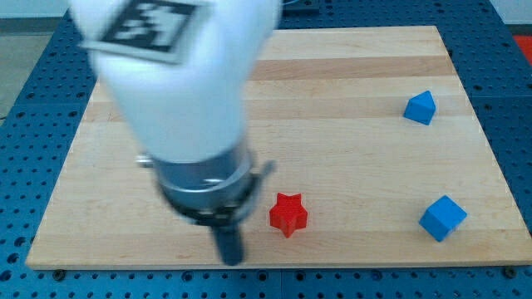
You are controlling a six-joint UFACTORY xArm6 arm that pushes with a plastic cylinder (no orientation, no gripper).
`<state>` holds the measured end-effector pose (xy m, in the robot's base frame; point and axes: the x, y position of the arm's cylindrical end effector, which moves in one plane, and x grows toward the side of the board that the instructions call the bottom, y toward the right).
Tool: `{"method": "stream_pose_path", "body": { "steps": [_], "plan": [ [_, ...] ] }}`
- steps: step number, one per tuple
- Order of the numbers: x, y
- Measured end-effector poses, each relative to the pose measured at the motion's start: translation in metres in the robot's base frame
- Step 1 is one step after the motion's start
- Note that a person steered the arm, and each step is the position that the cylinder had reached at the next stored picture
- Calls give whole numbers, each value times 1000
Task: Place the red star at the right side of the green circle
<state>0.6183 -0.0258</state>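
Observation:
The red star [288, 214] lies on the wooden board [332, 100] near the view's bottom, a little right of centre. My tip [230, 258] is at the board's bottom edge, to the left of the red star and slightly below it, a short gap apart. No green circle shows in the view; the large white arm body [179, 91] covers the board's upper left and may hide it.
A blue block [421, 108] lies at the view's right, upper part of the board. A second blue cube [442, 218] lies at the lower right. The board sits on a blue perforated table [25, 100].

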Motion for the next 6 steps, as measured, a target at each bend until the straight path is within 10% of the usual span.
{"method": "stream_pose_path", "body": {
  "steps": [2,6],
  "plan": [
    [-18,67],
    [-135,-48]
  ]
}}
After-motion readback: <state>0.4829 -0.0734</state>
